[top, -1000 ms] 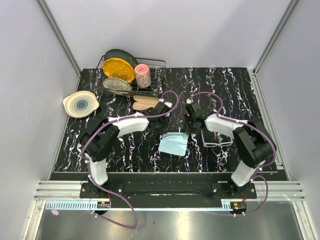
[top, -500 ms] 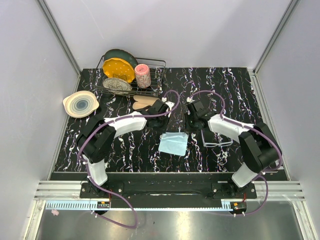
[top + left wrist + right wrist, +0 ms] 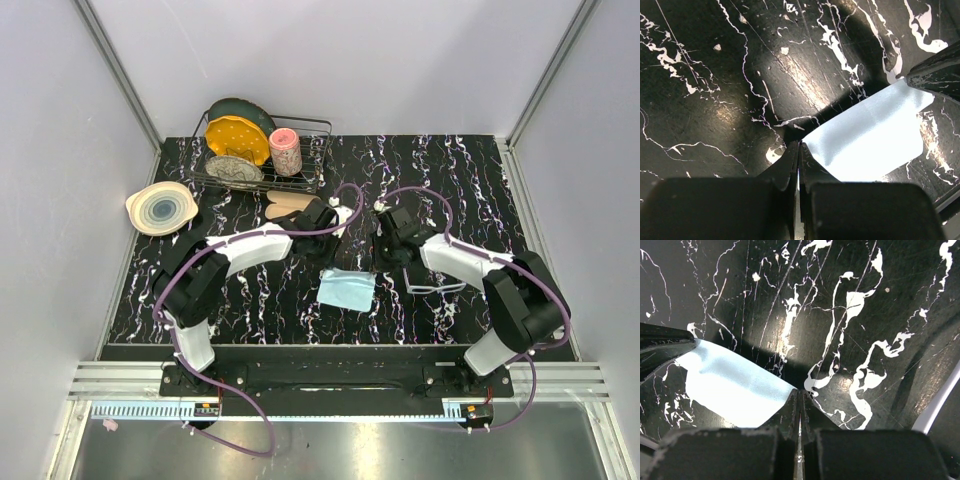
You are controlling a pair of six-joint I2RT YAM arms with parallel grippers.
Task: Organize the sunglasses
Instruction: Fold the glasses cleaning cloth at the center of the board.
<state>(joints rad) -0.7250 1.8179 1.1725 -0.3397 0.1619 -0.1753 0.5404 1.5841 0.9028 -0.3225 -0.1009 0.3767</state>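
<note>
A light-blue cloth (image 3: 346, 289) lies at the middle of the black marbled table, with its far edge raised. My left gripper (image 3: 332, 266) is shut on the cloth's far left corner (image 3: 812, 142). My right gripper (image 3: 373, 266) is shut on the far right corner (image 3: 785, 387). In the left wrist view the cloth (image 3: 870, 135) stretches away from my left gripper (image 3: 799, 146) to the other gripper's black fingers (image 3: 935, 70). In the right wrist view my right gripper (image 3: 800, 392) pinches the cloth (image 3: 730, 387). The sunglasses (image 3: 435, 281), white-framed, lie just right of the cloth; a piece of their frame (image 3: 940, 400) shows beside my right gripper.
A wire dish rack (image 3: 318, 128) at the back left holds a yellow plate (image 3: 236, 139), another plate and a pink cup (image 3: 286, 152). A pale bowl (image 3: 160, 208) sits at the left edge. Beige wooden utensils (image 3: 288, 206) lie in front of the rack.
Both wrists have shifted a little to the right and toward the bases, still pinching the cloth's far corners. The sunglasses have not moved.
</note>
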